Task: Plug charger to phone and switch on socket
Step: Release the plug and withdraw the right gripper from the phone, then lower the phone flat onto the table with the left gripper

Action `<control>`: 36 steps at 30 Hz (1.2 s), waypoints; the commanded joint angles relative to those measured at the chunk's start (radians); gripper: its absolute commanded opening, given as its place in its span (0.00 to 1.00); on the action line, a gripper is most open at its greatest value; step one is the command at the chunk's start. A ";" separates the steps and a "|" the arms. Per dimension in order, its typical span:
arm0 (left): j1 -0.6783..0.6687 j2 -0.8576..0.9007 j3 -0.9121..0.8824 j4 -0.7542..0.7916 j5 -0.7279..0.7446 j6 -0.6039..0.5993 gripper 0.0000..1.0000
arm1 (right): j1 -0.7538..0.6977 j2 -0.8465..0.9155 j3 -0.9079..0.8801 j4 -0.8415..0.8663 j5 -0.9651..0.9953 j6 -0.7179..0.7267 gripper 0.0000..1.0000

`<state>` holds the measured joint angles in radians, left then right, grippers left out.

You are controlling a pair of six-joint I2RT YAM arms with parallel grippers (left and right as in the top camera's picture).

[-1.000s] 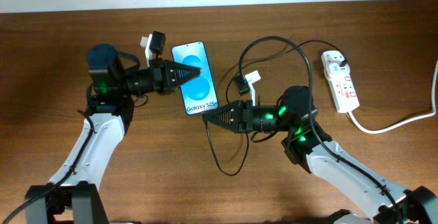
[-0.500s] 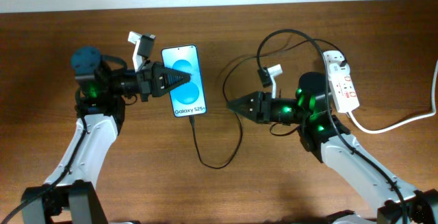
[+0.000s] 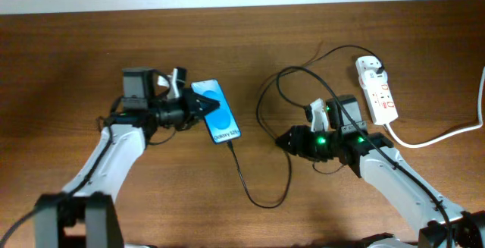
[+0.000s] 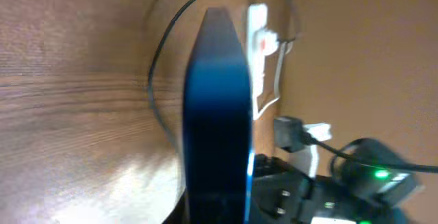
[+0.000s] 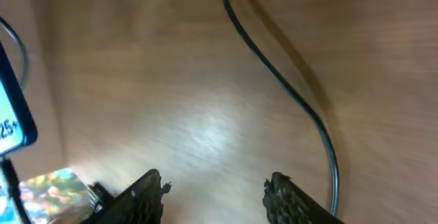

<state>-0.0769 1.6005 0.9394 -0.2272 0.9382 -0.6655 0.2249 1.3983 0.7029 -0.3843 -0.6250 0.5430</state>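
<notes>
Your stock: phone pinched in the left gripper jaws, left of centre, charger apparently plugged into its near end; right gripper jaws spread, empty; socket far right, switch seemingly not yet pressed.

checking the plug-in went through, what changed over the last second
The right gripper let go of the thin black charger cable and pulled back from the phone, jaws open. The left gripper, still clamped, shifted the blue-screened slim phone slightly lower. The white power strip stayed put.
</notes>
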 commanded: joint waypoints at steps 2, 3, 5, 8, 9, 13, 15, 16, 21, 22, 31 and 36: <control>-0.061 0.168 0.018 0.097 -0.019 0.168 0.02 | -0.004 -0.004 0.000 -0.113 0.088 -0.063 0.50; -0.060 0.209 0.035 0.104 -0.019 0.200 0.02 | -0.004 -0.004 0.000 -0.136 0.089 -0.084 0.50; -0.060 0.274 0.079 0.103 -0.019 0.262 0.06 | -0.004 -0.004 0.000 -0.159 0.088 -0.084 0.50; -0.061 0.330 0.124 0.055 -0.120 0.299 0.09 | -0.004 -0.004 0.000 -0.197 0.089 -0.084 0.49; -0.061 0.335 0.126 0.028 -0.155 0.302 0.09 | -0.004 -0.004 0.000 -0.206 0.088 -0.084 0.49; -0.061 0.389 0.126 -0.028 -0.237 0.327 0.10 | -0.003 -0.004 0.000 -0.227 0.019 -0.091 0.49; -0.061 0.409 0.126 -0.028 -0.238 0.327 0.11 | -0.003 -0.004 0.000 -0.241 -0.001 -0.092 0.50; -0.061 0.423 0.126 -0.026 -0.240 0.327 0.11 | -0.003 -0.004 0.000 -0.257 -0.005 -0.095 0.50; -0.061 0.462 0.126 -0.029 -0.259 0.322 0.23 | -0.003 -0.004 0.000 -0.316 -0.003 -0.147 0.50; -0.061 0.462 0.126 -0.030 -0.259 0.322 0.27 | -0.003 -0.004 0.000 -0.316 -0.003 -0.147 0.50; -0.061 0.462 0.126 -0.176 -0.498 0.322 0.55 | -0.003 -0.004 -0.002 -0.330 0.053 -0.147 0.57; -0.061 0.462 0.126 -0.182 -0.521 0.311 0.55 | -0.003 -0.004 -0.002 -0.342 0.063 -0.147 0.59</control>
<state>-0.1459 1.9903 1.1149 -0.3786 0.6861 -0.3588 0.2249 1.3979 0.7029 -0.7265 -0.5774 0.4080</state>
